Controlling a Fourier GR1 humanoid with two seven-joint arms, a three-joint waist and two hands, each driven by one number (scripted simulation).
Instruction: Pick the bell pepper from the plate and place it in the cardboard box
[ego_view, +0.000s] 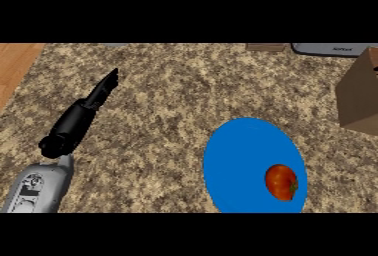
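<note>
On the near right, our red bell pepper (281, 182) lies on the round blue plate (240, 165), well apart from the brown cardboard box (359, 97) far right. Our left hand (100, 95) lies straight-fingered, holding nothing; the whole transfer remains.

One head view, looking steeply down at the table

The camera sits above the near edge and faces away from the robot across the speckled table (170, 100). The left forearm (37, 187) enters at 7 o'clock, the blue plate (244, 165) sits close at 5 o'clock, and the cardboard box (362, 95) is cut off at 2 o'clock.
</note>
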